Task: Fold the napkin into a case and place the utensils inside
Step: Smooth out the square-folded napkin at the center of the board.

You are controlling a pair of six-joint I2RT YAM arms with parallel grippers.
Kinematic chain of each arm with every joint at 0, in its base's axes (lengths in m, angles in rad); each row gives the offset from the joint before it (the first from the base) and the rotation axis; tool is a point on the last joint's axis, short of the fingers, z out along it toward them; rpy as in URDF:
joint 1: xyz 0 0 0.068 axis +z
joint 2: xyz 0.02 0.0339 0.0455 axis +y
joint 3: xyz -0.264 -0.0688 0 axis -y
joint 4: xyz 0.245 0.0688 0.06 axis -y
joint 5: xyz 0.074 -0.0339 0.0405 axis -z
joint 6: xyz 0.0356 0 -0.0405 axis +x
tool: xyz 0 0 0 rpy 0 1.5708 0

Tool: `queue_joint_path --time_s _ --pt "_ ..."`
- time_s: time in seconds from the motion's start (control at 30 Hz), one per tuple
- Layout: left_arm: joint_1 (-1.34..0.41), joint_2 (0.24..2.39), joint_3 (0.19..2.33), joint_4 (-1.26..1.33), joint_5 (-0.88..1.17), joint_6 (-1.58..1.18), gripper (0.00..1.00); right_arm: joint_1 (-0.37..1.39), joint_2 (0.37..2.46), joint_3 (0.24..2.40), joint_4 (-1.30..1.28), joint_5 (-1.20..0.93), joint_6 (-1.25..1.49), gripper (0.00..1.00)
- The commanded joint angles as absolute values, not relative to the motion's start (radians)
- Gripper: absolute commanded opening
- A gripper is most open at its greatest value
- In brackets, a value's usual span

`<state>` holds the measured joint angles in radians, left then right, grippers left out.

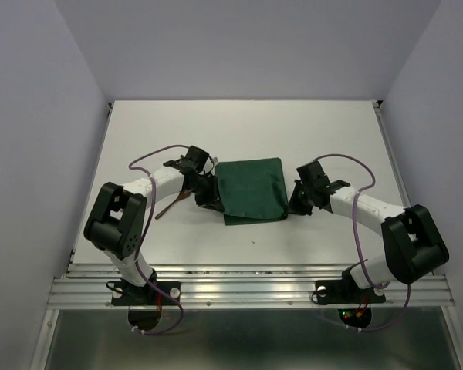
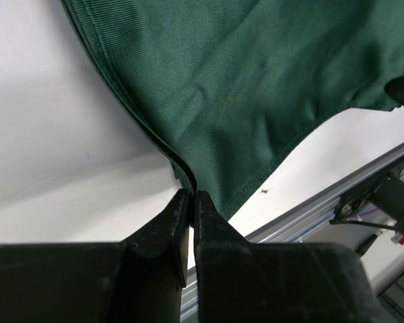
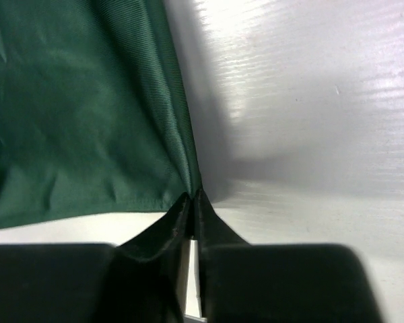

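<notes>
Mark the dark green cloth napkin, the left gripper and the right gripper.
dark green cloth napkin (image 1: 251, 189): top external view, middle of the cloth.
left gripper (image 2: 190, 196): left wrist view, between fingertips at the napkin's edge.
right gripper (image 3: 192, 197): right wrist view, between fingertips at the napkin's edge.

Dark green ribbed-weave cloth napkin (image 3: 74, 121) fills the upper left. Its folded right edge runs down to a lower corner. Black two-finger right gripper (image 3: 192, 200) at bottom centre, jaws pressed together, pinching that corner at the tips. Glossy white table surface (image 3: 310, 101) on the right, soft shadow just beside the cloth edge. Strip of white table under the napkin's lower edge.
</notes>
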<state>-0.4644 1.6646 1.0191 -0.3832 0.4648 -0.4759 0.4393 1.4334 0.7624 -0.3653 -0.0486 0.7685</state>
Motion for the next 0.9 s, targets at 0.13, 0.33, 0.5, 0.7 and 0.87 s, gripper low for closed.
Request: queue_joint_path --time_s 0.13,0.33,0.5,0.7,0.87 --pt "-0.506 1.68 0.982 -0.399 0.541 -0.396 0.22 0.436 1.442 0.755 -0.319 -0.018 0.793 0.53" --pt "-0.518 1.634 1.025 -0.512 0.499 -0.305 0.68 0.436 1.424 0.799 -0.354 -0.006 0.769 0.63" --pt "-0.496 1.579 1.107 -0.551 0.477 -0.296 0.66 0.436 1.401 0.864 -0.403 0.044 0.732 0.63" --pt "-0.463 1.597 1.175 -0.462 0.449 -0.356 0.57 0.436 1.382 0.888 -0.388 0.009 0.71 0.35" --pt "-0.463 1.68 1.206 -0.365 0.439 -0.42 0.48 0.456 1.422 0.85 -0.345 -0.104 0.698 0.17"
